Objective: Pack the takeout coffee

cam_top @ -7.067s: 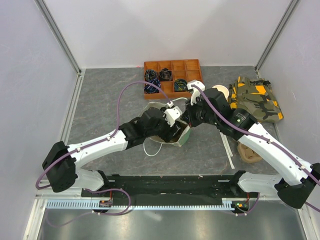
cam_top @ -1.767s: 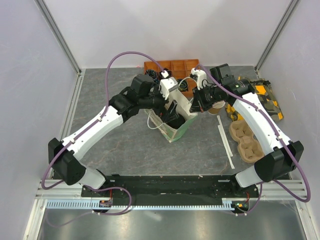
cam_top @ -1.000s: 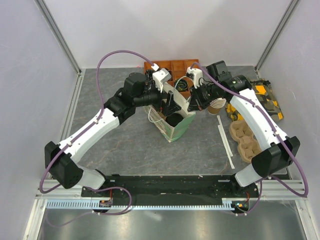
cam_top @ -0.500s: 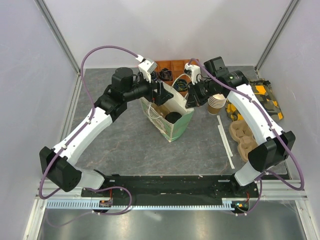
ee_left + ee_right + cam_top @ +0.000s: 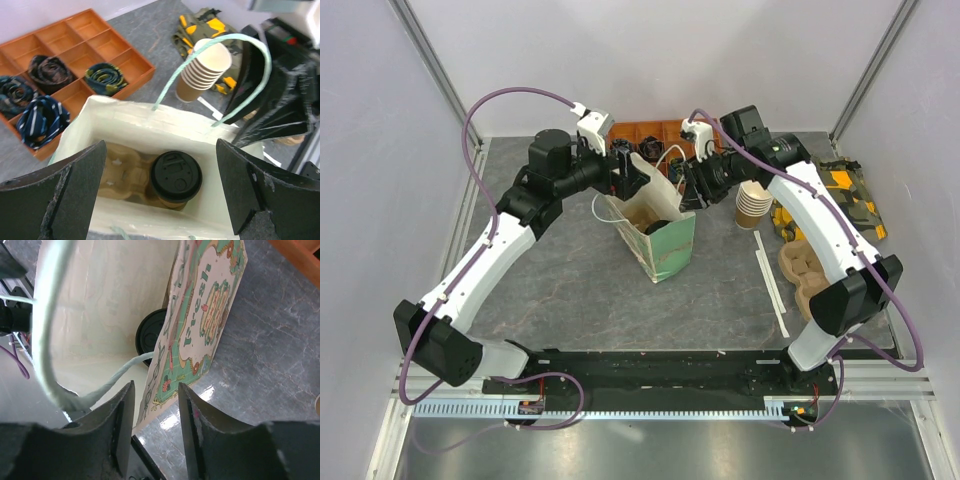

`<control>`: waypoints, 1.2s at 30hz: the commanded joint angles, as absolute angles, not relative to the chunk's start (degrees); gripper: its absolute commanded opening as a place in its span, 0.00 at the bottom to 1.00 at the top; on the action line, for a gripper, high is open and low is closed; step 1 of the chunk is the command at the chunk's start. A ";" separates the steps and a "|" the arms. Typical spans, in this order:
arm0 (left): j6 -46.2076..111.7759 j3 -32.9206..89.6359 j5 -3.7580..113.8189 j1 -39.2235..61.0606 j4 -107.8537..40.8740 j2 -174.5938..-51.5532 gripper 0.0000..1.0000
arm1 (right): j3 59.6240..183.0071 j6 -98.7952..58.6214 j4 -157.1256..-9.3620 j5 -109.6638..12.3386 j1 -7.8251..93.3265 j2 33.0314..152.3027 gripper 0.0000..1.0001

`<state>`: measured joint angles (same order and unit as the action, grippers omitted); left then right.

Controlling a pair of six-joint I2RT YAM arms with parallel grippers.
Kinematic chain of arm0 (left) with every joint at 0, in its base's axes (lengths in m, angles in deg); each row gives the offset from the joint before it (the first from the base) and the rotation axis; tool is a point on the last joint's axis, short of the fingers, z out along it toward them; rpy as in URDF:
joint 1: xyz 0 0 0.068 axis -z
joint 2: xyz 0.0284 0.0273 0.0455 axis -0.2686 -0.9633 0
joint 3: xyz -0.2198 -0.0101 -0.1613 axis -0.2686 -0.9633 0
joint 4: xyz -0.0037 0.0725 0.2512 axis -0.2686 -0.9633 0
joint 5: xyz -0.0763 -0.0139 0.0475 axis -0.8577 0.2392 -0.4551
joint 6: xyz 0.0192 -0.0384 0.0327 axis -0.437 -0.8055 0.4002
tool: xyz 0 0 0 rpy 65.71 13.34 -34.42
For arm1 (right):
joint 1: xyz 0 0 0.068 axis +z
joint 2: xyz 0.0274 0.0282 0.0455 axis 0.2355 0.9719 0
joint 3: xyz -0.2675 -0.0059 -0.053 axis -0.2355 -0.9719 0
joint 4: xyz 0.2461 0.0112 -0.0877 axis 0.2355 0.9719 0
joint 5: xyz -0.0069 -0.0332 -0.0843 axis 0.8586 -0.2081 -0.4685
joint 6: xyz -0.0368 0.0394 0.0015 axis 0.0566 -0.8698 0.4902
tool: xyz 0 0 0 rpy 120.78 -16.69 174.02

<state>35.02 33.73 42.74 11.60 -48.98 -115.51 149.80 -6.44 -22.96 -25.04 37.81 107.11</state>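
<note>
Evidently the packing looked done: takeout coffee sat in the paper bag, at 3 o'clock of the pulp tray. Left tool hung spread; right tool, parted astride the rim, needed lifting clear.

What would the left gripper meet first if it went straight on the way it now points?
Probably the far side of the paper bag or its handle: the left gripper points across the bag's mouth. Depth is unclear.
</note>
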 commanded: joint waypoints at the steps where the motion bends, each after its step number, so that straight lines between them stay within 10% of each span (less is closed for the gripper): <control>1: 35.31 35.03 44.83 10.35 -49.57 -114.31 0.97 | 153.87 -6.50 -24.51 -23.96 38.23 107.83 0.50; 36: 36.72 33.80 43.25 9.73 -51.68 -114.93 0.96 | 155.10 -5.71 -25.92 -24.13 38.50 104.22 0.80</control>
<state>35.37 33.68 43.70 9.98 -52.00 -115.66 154.47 -6.31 -24.25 -24.62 38.18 106.85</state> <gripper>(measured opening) 0.967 0.793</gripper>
